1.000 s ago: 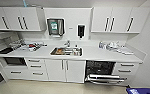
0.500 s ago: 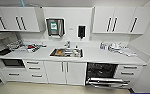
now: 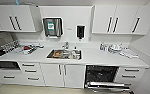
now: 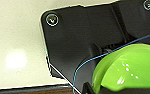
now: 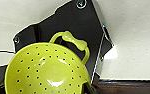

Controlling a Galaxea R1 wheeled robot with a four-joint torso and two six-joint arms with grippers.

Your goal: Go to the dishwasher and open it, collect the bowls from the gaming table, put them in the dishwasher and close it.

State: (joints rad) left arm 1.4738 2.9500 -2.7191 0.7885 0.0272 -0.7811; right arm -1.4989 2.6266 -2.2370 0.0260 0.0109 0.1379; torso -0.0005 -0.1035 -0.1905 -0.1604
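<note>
Ahead, the steel-fronted dishwasher point(image 3: 102, 76) is standing open under the white table point(image 3: 96, 60). Bright green glossy bowl point(image 4: 131, 70) and perforated yellow-green bowl point(image 5: 46, 70) are riding at the wrists; claw grip unclear.

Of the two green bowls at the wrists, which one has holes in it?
The yellow-green bowl in the right wrist view: it is dotted with holes and has a loop handle. The green bowl in the left wrist view looks smooth inside.

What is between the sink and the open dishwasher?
In the head view, white cabinet doors stand below the sink, left of the open dishwasher; bare white countertop lies above it.
</note>
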